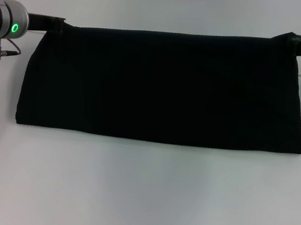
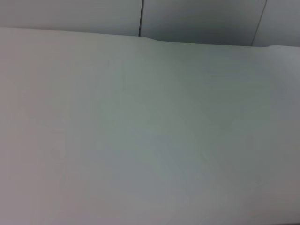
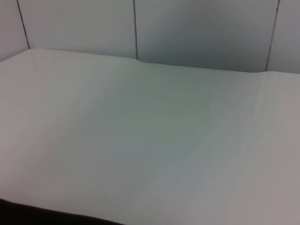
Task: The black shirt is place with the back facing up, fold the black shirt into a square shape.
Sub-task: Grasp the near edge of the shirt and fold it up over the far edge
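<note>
Black shirt is limp and light; your left gripper and right gripper each pinch a far corner, so hold there.

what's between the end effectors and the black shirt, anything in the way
Nothing visible. The left end effector and the right end effector each meet a far corner of the black shirt, with only bare table around it.

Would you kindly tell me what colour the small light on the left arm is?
Green: the light shows best in the head view.
</note>
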